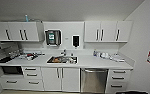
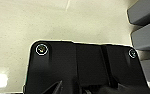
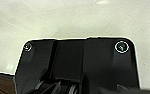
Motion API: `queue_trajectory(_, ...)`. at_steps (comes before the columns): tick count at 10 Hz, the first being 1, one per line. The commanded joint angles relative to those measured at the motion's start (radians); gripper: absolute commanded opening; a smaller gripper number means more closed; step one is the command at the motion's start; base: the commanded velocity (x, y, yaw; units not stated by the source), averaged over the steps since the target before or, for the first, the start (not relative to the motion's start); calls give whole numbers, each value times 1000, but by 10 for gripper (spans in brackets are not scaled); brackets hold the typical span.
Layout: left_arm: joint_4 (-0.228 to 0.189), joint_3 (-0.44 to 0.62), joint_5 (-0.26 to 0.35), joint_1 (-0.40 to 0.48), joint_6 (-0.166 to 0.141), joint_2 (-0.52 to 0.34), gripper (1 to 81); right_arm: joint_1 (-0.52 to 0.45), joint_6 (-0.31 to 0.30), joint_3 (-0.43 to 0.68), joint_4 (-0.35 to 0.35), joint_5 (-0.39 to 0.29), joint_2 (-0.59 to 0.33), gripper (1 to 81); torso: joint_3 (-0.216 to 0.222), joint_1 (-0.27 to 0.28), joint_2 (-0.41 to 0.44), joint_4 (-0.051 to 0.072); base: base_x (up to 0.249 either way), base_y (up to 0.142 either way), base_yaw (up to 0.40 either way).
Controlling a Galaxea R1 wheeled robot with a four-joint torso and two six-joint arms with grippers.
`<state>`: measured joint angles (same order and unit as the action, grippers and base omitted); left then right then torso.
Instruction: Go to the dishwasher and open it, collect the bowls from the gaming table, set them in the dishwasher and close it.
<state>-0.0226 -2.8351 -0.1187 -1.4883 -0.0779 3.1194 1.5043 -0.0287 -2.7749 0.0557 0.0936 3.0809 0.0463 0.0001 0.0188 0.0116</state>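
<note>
Pale floor (image 2: 66, 22) lies under both our wrist cameras; whether either gripper is clenched, we cannot tell. From the head, we see the shut dishwasher (image 1: 94, 80) beneath the counter (image 1: 91, 62), right of the sink (image 1: 62, 60).

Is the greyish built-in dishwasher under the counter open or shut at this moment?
Shut. The greyish built-in dishwasher has its front panel upright, flush with the neighbouring white cabinet fronts, handle bar along the top, and no dark interior showing.

The dishwasher (image 1: 94, 80) front is steel-grey. The cabinets (image 1: 60, 79) are white with dark handles, and the desk (image 1: 91, 62) is white.
</note>
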Motion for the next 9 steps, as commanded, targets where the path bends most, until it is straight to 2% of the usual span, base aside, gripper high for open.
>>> queue_trajectory(1,0,-1,44,65,4,1,811,-64,0,6,-2,-43,9,811,0,0,0,0,111,0,0)
queue_trajectory(9,-2,-1,44,65,4,4,811,-72,1,6,-2,-43,9,811,0,0,0,0,110,0,0)
